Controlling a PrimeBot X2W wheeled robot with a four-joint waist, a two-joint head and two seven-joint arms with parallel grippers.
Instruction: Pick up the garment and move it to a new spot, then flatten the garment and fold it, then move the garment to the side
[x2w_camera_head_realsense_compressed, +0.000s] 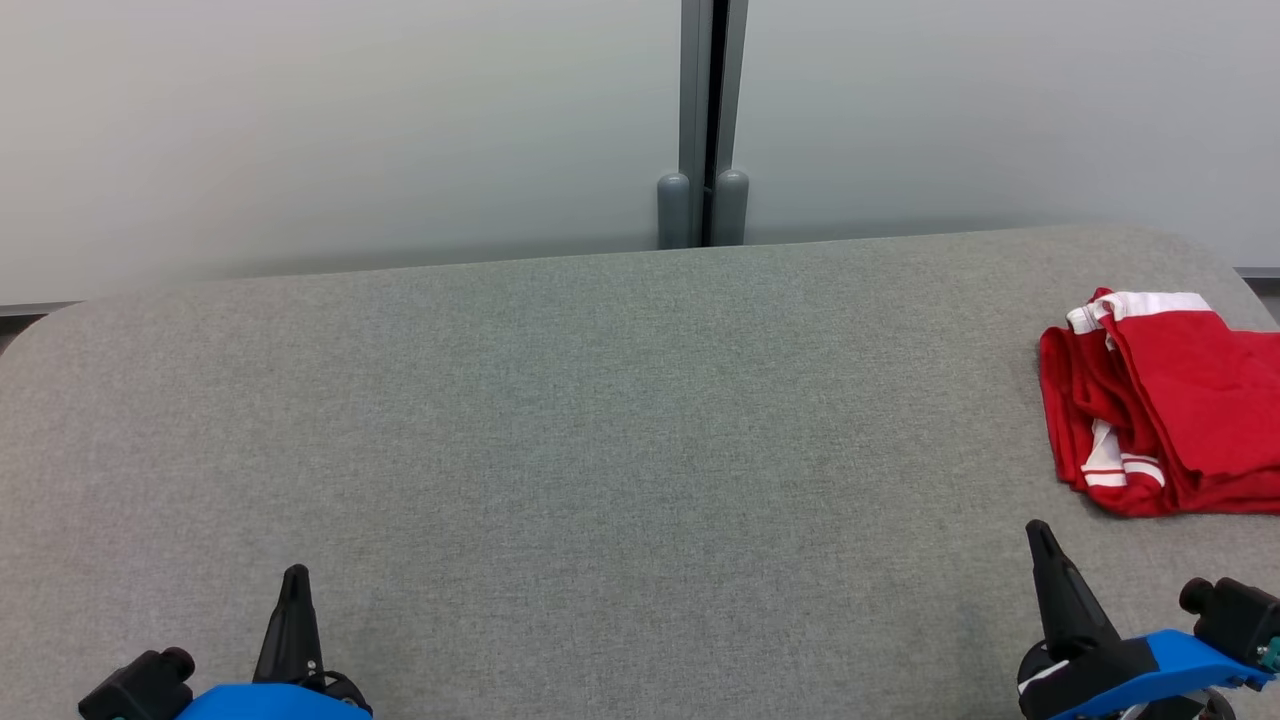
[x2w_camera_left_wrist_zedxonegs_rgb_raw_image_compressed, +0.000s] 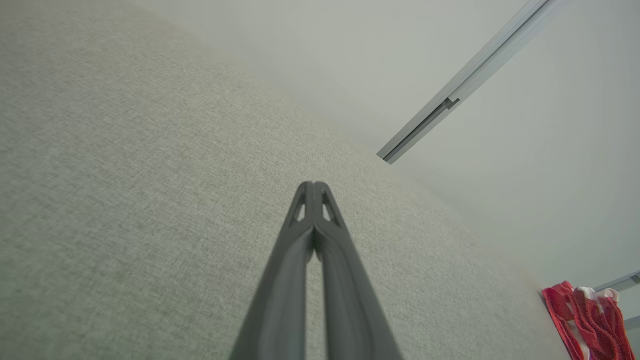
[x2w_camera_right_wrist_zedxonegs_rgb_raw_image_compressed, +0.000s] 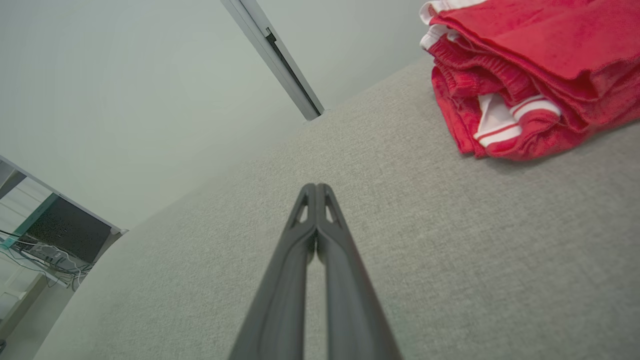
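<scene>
**Both fingers closed and empty, red garment at the right side**

The red garment (x2w_camera_head_realsense_compressed: 1165, 420) lies on the grey fabric-covered counter (x2w_camera_head_realsense_compressed: 600, 450), far to the robot's right and close to the rounded right end. The head view's right border cuts off part of it. It is a loose stack of several layers with white trim and thin white stripes. A gathered band shows in the right wrist view, so it may be sport shorts, but I cannot be sure from these folds.

The left gripper (x2w_camera_head_realsense_compressed: 295, 578) rests low at the near left, well apart from the cloth. Its fingers are pressed together with nothing between them. The right gripper (x2w_camera_head_realsense_compressed: 1040, 535) is near the garment's front edge but not touching it, and its fingers are also pressed together and hold nothing.

I see three risks from here:

- If the right gripper goes forward with closed fingers, it will only push the stack, perhaps towards the counter's end, where the stack could slide off.
- A pinch on the top layer alone would lift one flap and let the rest fall open.
- The rough counter cloth may catch the fabric and wrinkle it during a drag.

No brand, label or readable writing shows on the garment or on the grippers.
</scene>
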